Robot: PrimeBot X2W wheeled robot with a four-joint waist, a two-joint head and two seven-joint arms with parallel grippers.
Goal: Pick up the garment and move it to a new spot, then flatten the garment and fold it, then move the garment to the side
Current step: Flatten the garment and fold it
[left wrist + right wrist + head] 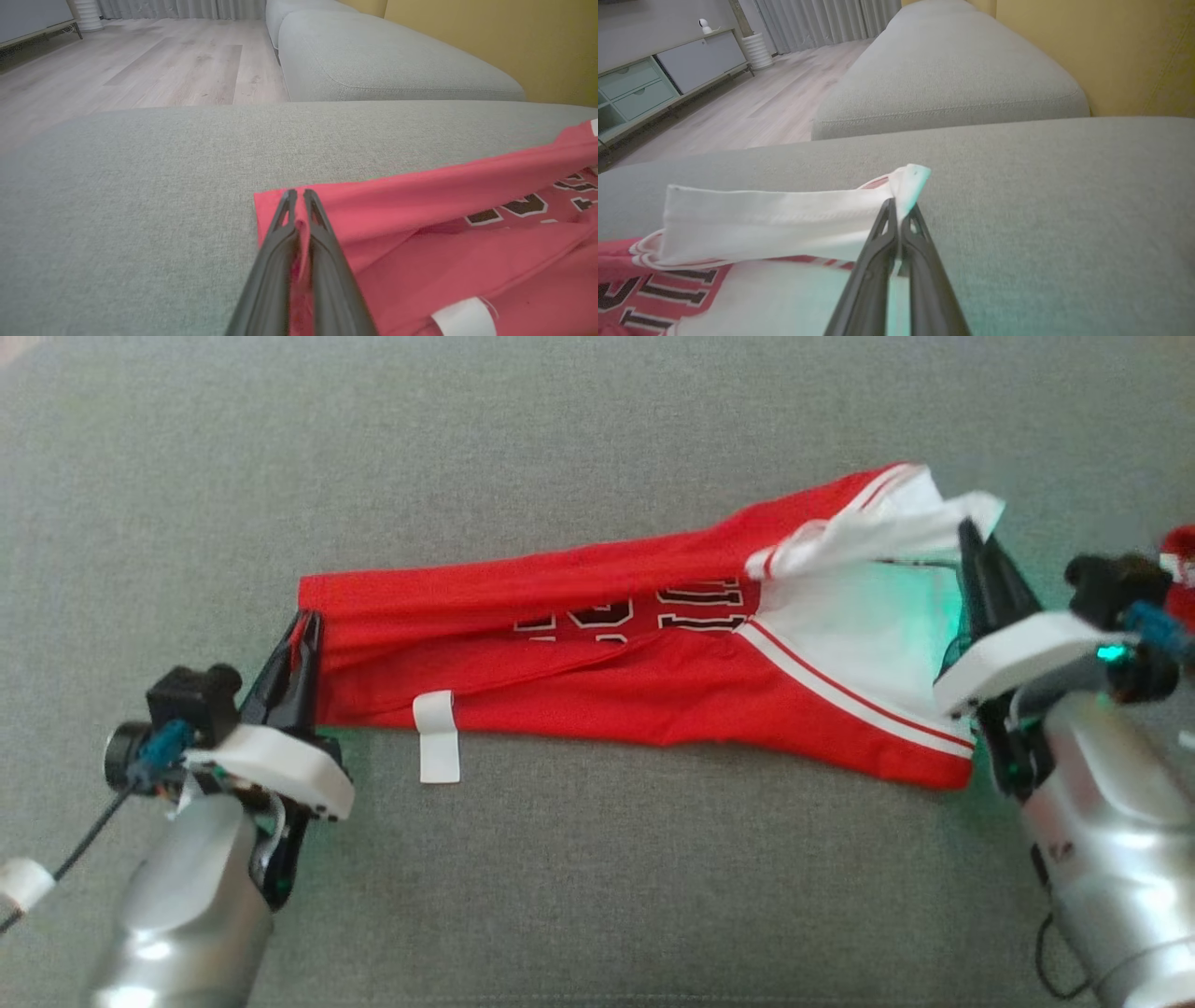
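A grey upholstered cushion (597, 448) takes up the whole head view, and the left wrist view shows a second grey cushion (373, 60) behind it at the upper middle, with pale wooden floor (163, 60) at the upper left and a yellow wall (490, 37) at the upper right. The garment (653, 691), a red jersey with white trim and dark lettering, lies stretched across the middle of the head view, running from the centre left up toward the upper right, its body folded lengthwise so that the letters are partly hidden. Its white panel sits at the right end, where a white edge is lifted off the cushion. The left gripper (301, 625) comes in from the lower left, its jaws closed on the red left edge of the garment; in the left wrist view the left gripper's fingers (322, 233) pinch a ridge of red cloth between them. The right gripper (966, 537) comes in from the right edge, jaws closed on the raised white corner, which in the right wrist view pokes out past its tips. A small white label (437, 735) hangs over the garment's lower edge near the left end.
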